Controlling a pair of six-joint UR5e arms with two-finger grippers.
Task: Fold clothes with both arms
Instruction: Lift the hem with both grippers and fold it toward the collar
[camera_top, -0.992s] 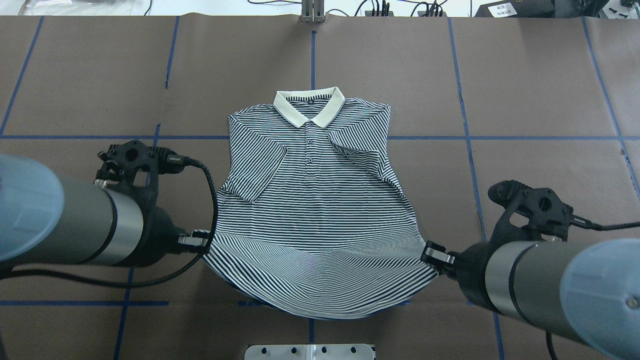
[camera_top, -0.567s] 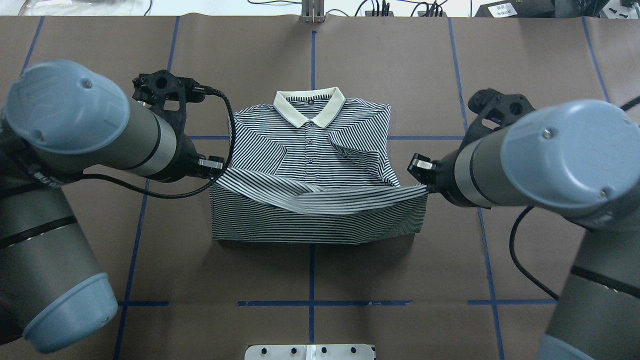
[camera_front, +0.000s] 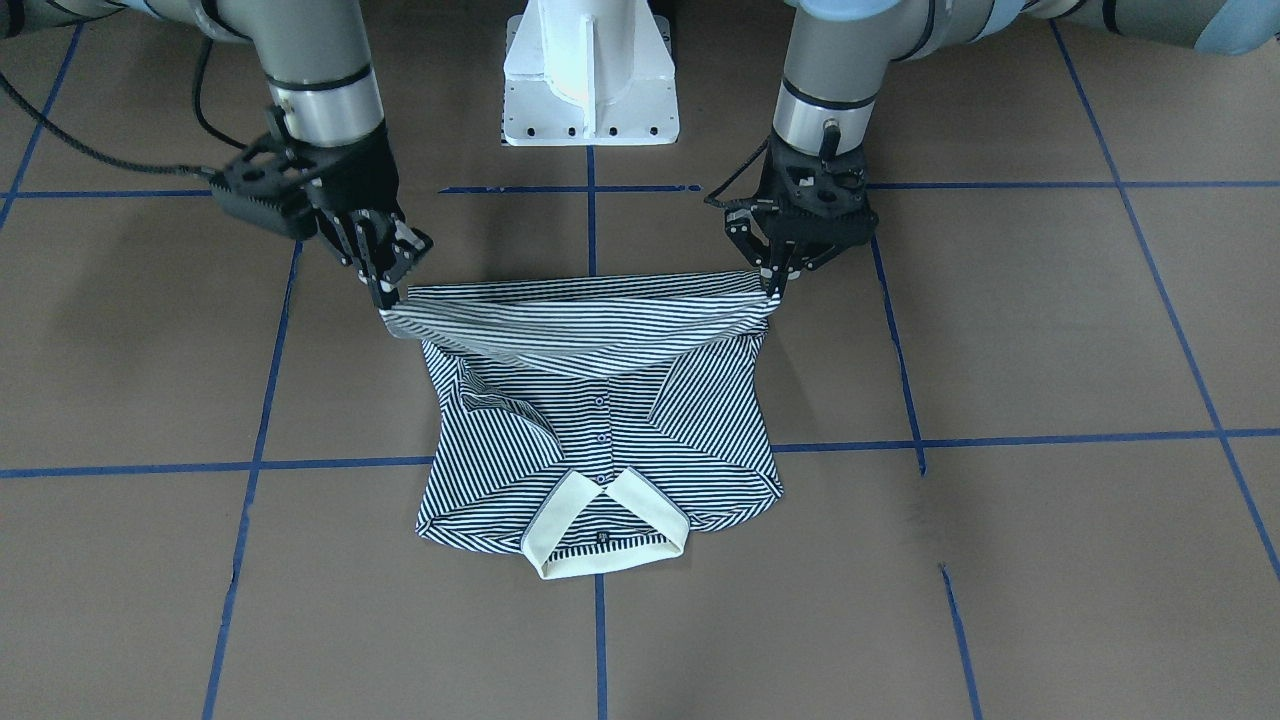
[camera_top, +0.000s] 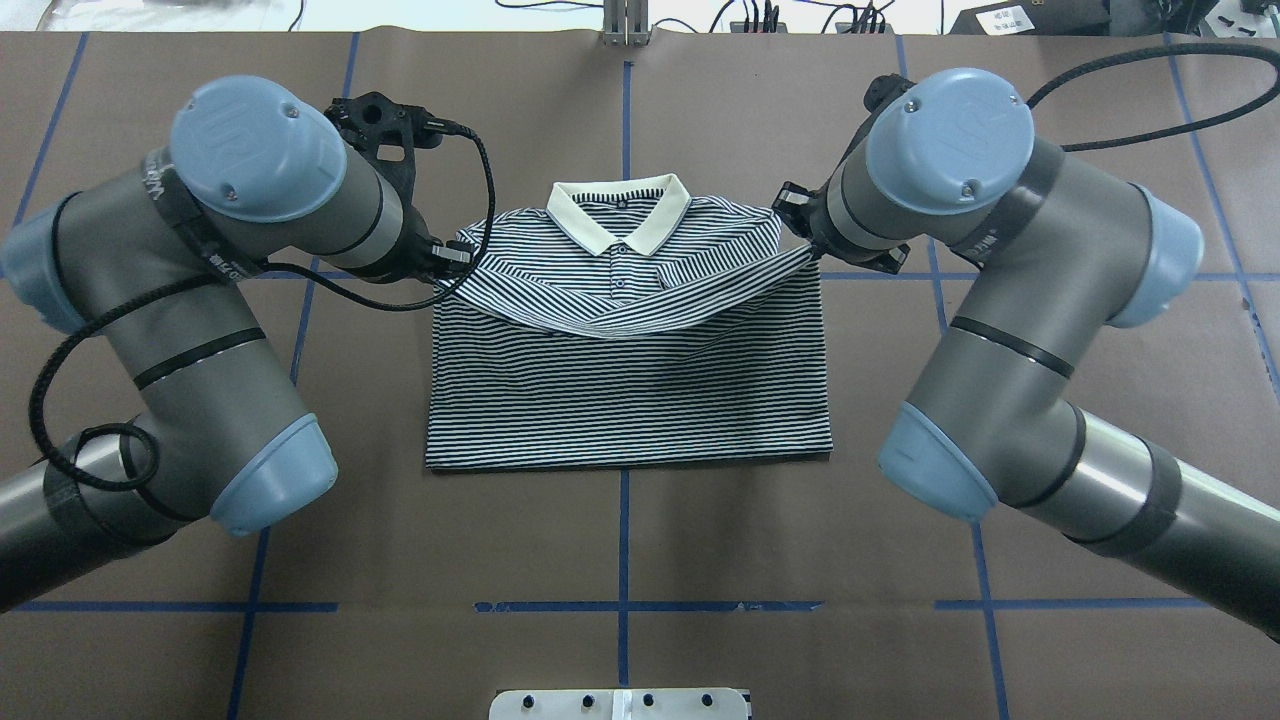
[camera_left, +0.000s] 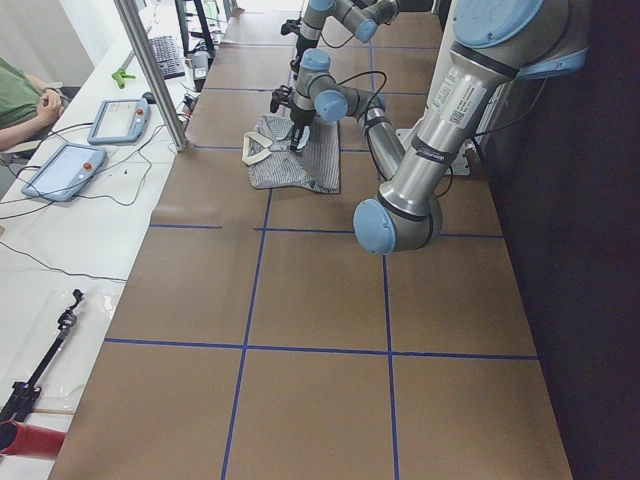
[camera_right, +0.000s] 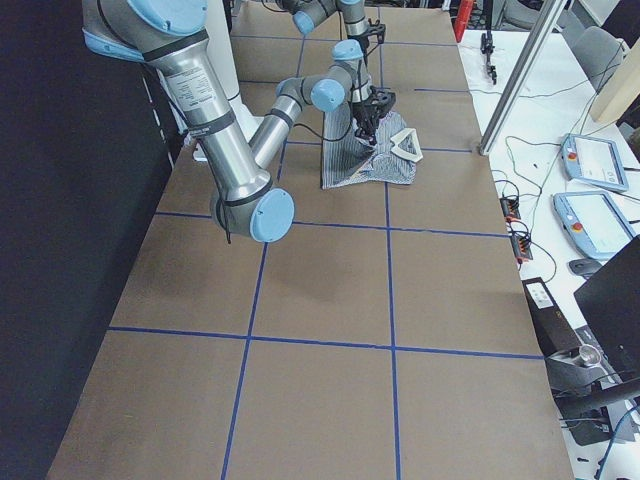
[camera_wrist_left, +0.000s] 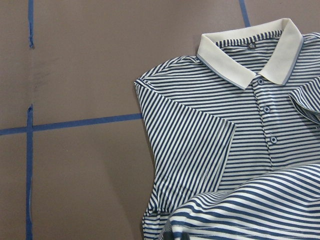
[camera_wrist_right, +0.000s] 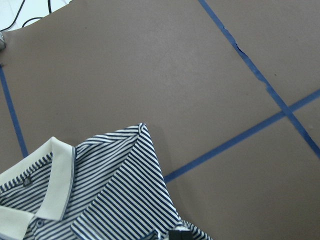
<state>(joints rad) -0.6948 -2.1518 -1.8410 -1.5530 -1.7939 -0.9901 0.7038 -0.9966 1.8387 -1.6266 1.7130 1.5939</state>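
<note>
Shirt (camera_top: 628, 400) hem (camera_top: 630, 315), held aloft, hides lower buttons.

Bright, even overhead light lays soft, faint shadows on the table (camera_front: 1050, 330); every view is sharp.

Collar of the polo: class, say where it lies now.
In the overhead view, the collar lies far-side on the centre blue line, between the left gripper and right gripper, just beyond the lifted hem.

Lab: teach pendants (camera_left: 119, 121), tape-gridded table (camera_top: 800, 540)
</note>
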